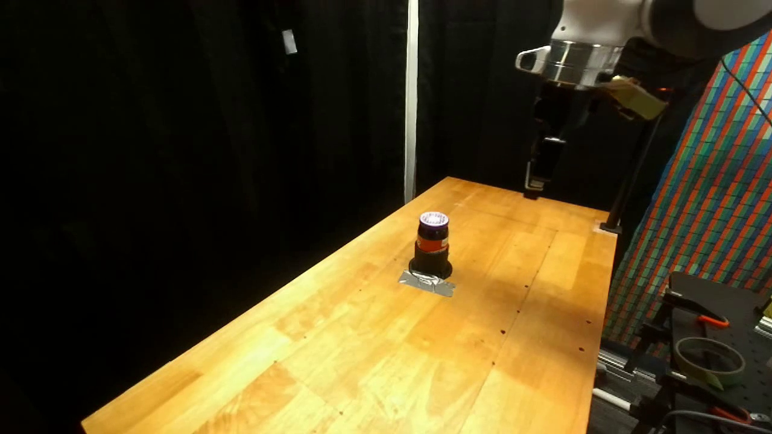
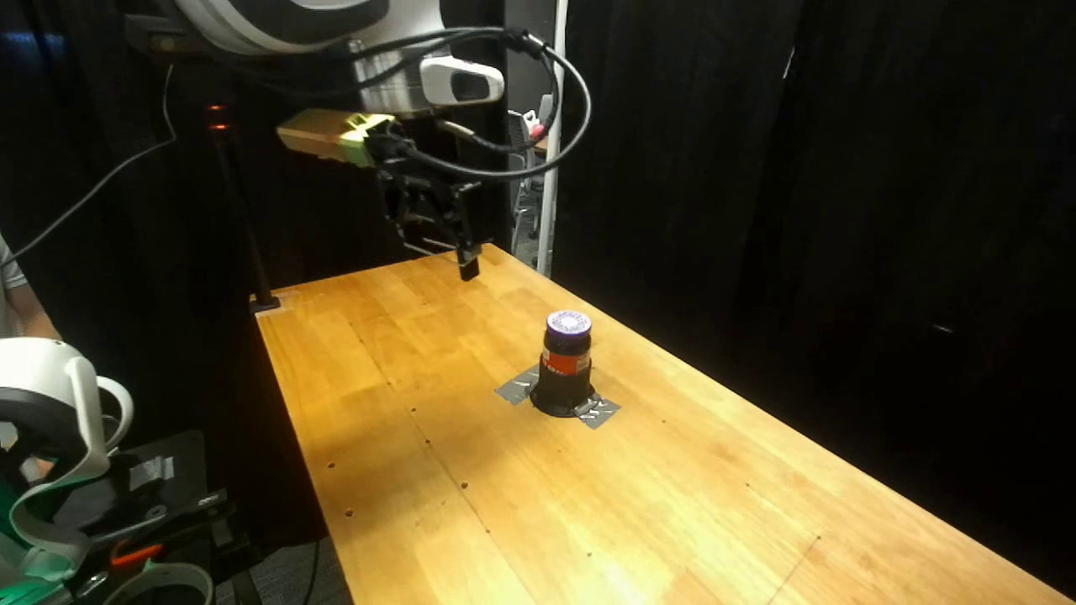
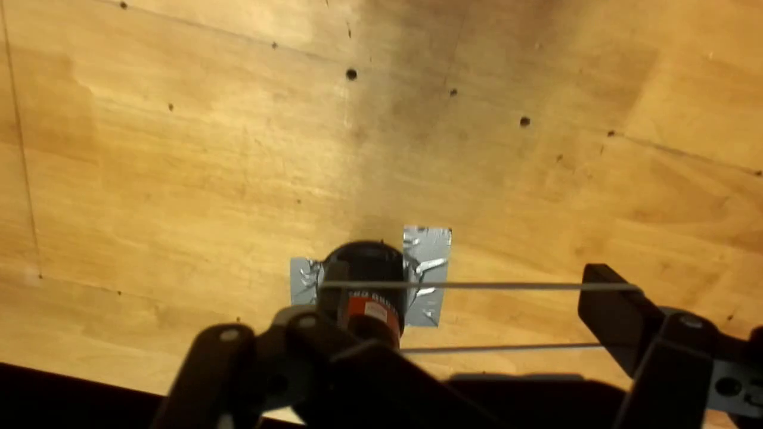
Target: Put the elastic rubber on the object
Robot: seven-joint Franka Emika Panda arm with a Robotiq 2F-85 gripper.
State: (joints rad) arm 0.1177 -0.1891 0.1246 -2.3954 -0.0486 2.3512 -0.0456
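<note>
Object (image 2: 565, 365): standing upright on the table (image 1: 362, 337), it is showing its patterned lid (image 2: 569, 323) in both exterior views; in the wrist view the gripper (image 3: 471, 313) is covering that end.
Elastic rubber (image 3: 506, 286): only the wrist view is showing it plainly, two pale strands running taut between the fingers (image 3: 620, 322); the exterior views are rendering it too thin to judge.
Gripper: its fingers are standing wide apart, holding the elastic rubber stretched across the gap.
Arm (image 2: 416, 15): in an exterior view it is reaching in from the upper left, pointing the gripper downward above the table, apart from the object.
Table: small dark holes are dotting the wood; silver tape (image 3: 427, 274) is overlapping the object's base on both sides.
Room: in an exterior view a white pole (image 1: 411, 102) is dividing the black curtain (image 1: 181, 181); farther right a checked sheet (image 1: 711, 175) is hanging behind a roll of tape (image 1: 730, 378).
</note>
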